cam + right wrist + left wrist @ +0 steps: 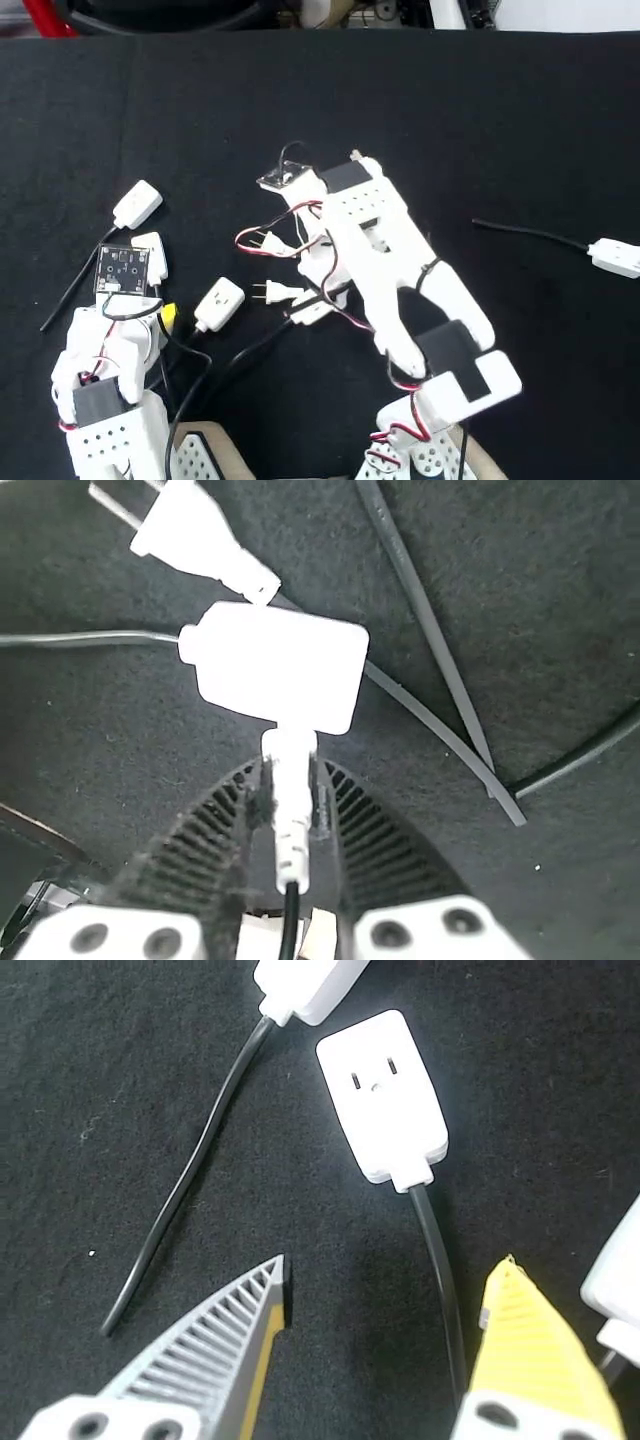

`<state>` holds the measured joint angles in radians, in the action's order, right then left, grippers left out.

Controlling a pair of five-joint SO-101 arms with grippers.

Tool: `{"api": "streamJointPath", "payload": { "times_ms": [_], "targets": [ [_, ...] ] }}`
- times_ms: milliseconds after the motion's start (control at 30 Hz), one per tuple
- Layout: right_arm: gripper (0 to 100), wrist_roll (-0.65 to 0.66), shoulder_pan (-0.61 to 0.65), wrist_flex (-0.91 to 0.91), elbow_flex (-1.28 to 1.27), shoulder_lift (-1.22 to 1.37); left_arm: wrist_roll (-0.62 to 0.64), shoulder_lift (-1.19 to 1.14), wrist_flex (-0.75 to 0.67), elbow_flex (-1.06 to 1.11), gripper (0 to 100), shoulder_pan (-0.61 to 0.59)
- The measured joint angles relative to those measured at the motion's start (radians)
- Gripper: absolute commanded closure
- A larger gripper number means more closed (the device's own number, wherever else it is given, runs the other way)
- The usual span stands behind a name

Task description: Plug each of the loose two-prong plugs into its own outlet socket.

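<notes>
High view, we see a loose plug (272, 292) beside an outlet socket (218, 303) on the surface (480, 120), left wrist, our left gripper (395, 1265), jaws released near a face-up socket (383, 1095), right wrist, our right gripper (290, 780), jaws clenched on a second plug (289, 815) touching a white socket (272, 675)

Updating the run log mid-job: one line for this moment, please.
left fingers open near face-up socket | right fingers shut on white cord neck at white block | loose plug beside block, prongs bare

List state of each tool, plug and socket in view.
left tool: open, empty.
right tool: shut on held plug.
held plug: butted against white block, prongs hidden.
loose plug: unplugged, prongs bare.
outlet socket: face up, slots empty.
</notes>
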<state>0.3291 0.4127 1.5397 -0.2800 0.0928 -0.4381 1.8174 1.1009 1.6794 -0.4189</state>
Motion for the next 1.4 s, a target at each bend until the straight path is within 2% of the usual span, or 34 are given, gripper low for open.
{"api": "streamJointPath", "payload": {
  "times_ms": [167, 400, 1033, 1400],
  "targets": [
    [98.7, 0.002, -0.005, -0.012, 0.002, 0.008, 0.0, 0.0, 0.0, 0.0, 69, 0.0],
    [98.7, 0.015, -0.075, 0.006, 0.048, 0.017, 0.0, 0.0, 0.0, 0.0, 69, 0.0],
    [98.7, 0.009, -0.074, -0.014, 0.051, 0.017, 0.0, 0.0, 0.0, 0.0, 69, 0.0],
    [98.7, -0.032, -0.041, -0.072, 0.075, 0.141, 0.0, 0.0, 0.0, 0.0, 69, 0.0]
  ]
}}
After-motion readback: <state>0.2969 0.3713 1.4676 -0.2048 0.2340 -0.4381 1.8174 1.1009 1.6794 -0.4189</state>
